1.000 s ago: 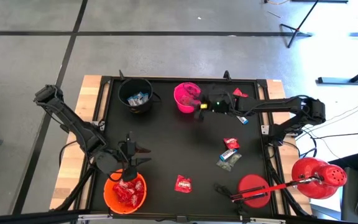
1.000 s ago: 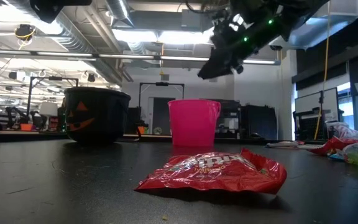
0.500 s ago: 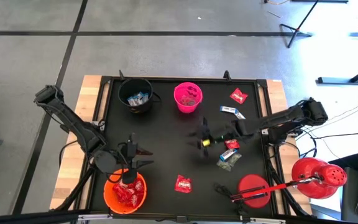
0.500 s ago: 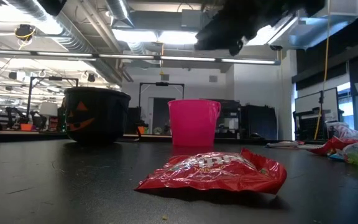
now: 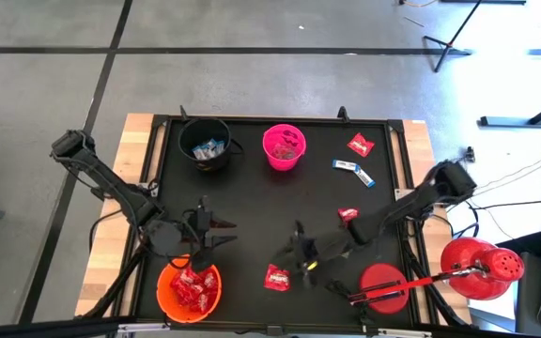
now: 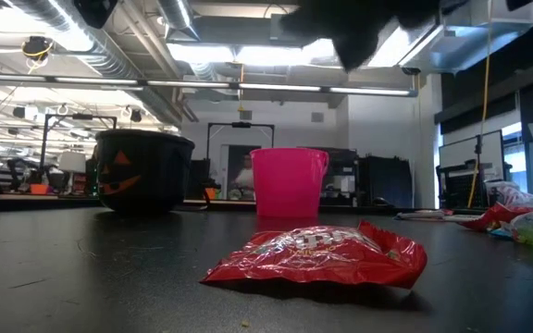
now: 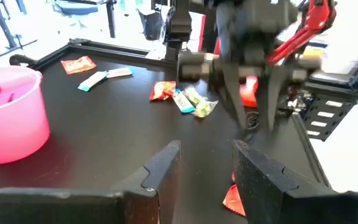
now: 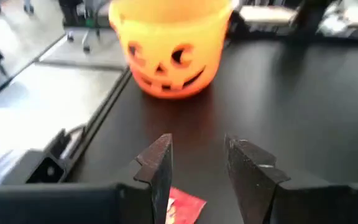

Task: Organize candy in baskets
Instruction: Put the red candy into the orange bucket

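The right gripper [image 5: 299,255], fingers spread and empty, hangs just above the red candy packet [image 5: 276,277] lying on the bench near the orange basket [image 5: 189,289]. The left gripper [image 5: 208,237], also spread, waits nearby; the arms could collide

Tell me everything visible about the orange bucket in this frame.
The orange bucket is a small round plastic pail with a black jack-o'-lantern face printed on its side, seen in the right wrist view. It stands upright at the table's near left corner, open side up, and holds a heap of shiny red candy packets. The left gripper hangs just beyond its rim, jaws open, not touching it. Another red packet lies on the table to its right, apart from it.
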